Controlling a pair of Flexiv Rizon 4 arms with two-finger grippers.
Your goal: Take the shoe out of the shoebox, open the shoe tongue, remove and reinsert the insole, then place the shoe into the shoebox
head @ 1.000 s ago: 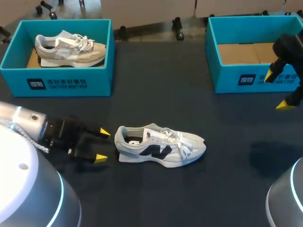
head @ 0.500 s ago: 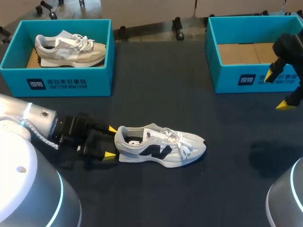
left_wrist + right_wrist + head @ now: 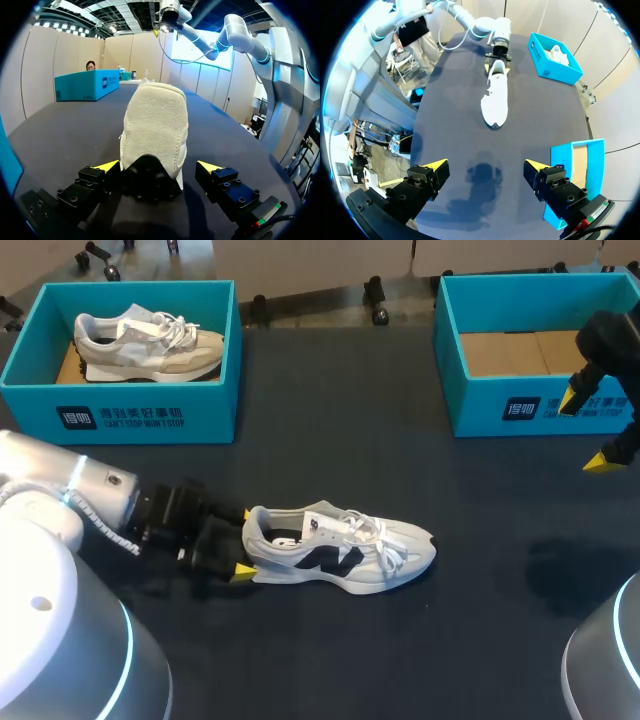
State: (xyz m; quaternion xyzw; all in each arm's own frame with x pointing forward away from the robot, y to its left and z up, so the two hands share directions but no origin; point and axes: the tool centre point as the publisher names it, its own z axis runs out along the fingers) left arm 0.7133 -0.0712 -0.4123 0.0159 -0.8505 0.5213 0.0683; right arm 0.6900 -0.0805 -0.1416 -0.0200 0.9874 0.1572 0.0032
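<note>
Straddling shoe (image 3: 156, 120) heel, left claw (image 3: 158, 166) spread.

The table (image 3: 330, 420) is dark navy, almost black. The shoe (image 3: 340, 550) at six o'clock is off-white and pale grey, with white laces and a black mark on its side. The box at ten o'clock (image 3: 150, 415) and the box at two o'clock (image 3: 480, 400) are teal with black print and brown floors. The boxed shoe (image 3: 150, 345) is beige and grey. The left gripper (image 3: 240, 540) and right gripper (image 3: 588, 431) are black, yellow-tipped.
</note>
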